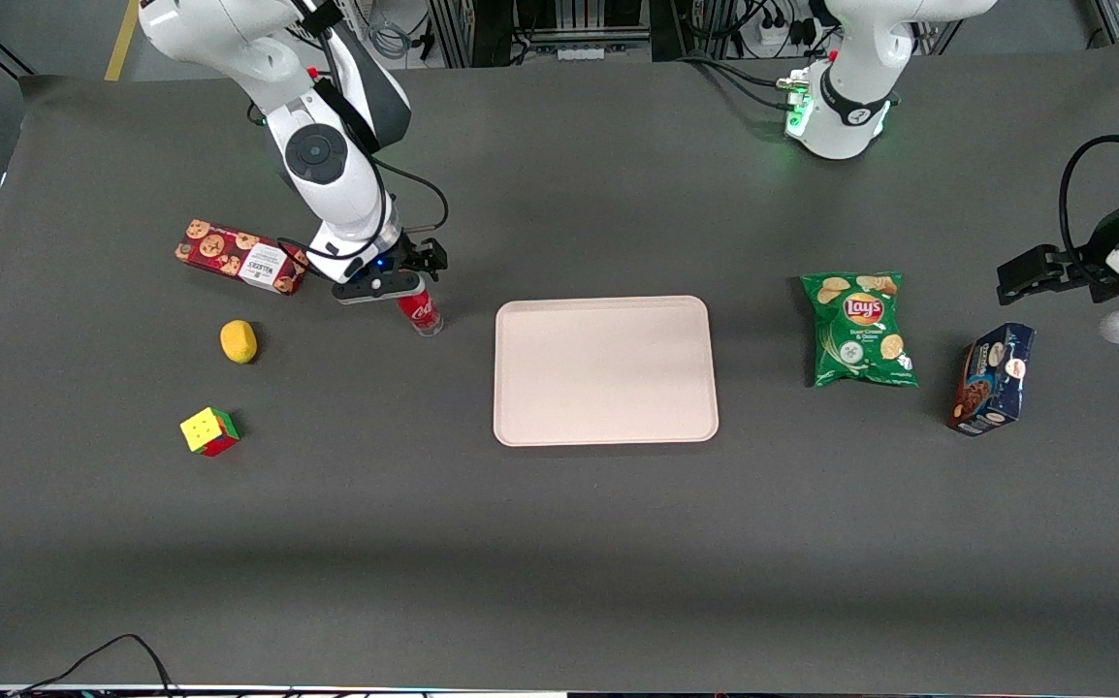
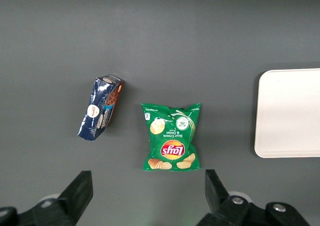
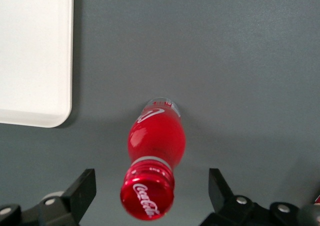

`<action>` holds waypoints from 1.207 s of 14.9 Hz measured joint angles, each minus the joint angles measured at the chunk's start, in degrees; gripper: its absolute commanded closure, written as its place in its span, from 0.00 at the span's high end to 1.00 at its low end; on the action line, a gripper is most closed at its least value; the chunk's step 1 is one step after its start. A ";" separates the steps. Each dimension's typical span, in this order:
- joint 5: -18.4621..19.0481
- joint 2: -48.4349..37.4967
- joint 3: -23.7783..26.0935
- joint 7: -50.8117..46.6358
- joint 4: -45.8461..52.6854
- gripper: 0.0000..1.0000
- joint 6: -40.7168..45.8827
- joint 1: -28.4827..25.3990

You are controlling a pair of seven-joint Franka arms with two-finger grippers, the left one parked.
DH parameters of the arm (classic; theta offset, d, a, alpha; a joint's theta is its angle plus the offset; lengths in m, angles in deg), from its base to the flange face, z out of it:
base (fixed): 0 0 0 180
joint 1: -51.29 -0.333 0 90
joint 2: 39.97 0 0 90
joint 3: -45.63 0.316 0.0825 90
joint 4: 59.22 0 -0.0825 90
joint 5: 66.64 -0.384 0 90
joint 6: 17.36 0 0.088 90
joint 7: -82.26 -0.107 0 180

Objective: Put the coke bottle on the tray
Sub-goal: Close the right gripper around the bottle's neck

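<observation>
Two fingers of the gripper (image 3: 150, 196) stand wide apart, one on each side of the coke bottle (image 3: 156, 151), and they do not touch it. The bottle stands upright on the table (image 1: 559, 543) directly under the gripper, with its cap between the fingers, so I judge the arm is lined up to close on the neck. It is a slim red bottle with a red cap, white script on cap and body, and a clear base. The tray (image 1: 606, 371) lies flat near the gripper, toward the parked arm's end, with nothing on it.
</observation>
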 measured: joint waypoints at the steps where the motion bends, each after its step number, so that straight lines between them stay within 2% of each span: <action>1: 0.37 0.06 0.00 0.02 -0.13 1.00 -0.06 0.00; 9: 0.54 1.38 0.00 0.14 -0.51 1.00 -2.23 0.03; 11: 0.54 1.39 0.00 0.14 -0.52 0.95 -2.29 0.03; 12: 0.54 1.39 0.00 0.15 -0.52 0.88 -2.29 0.04; 13: 0.54 1.39 0.00 0.15 -0.52 0.76 -2.29 0.04; 14: 0.54 1.39 0.00 0.16 -0.52 0.59 -2.29 0.04; 16: 0.55 1.39 0.00 0.17 -0.52 0.14 -2.29 0.04; 17: 0.55 1.39 0.00 0.17 -0.52 0.00 -2.29 0.04; 18: 0.55 1.39 0.00 0.17 -0.52 0.00 -2.29 0.04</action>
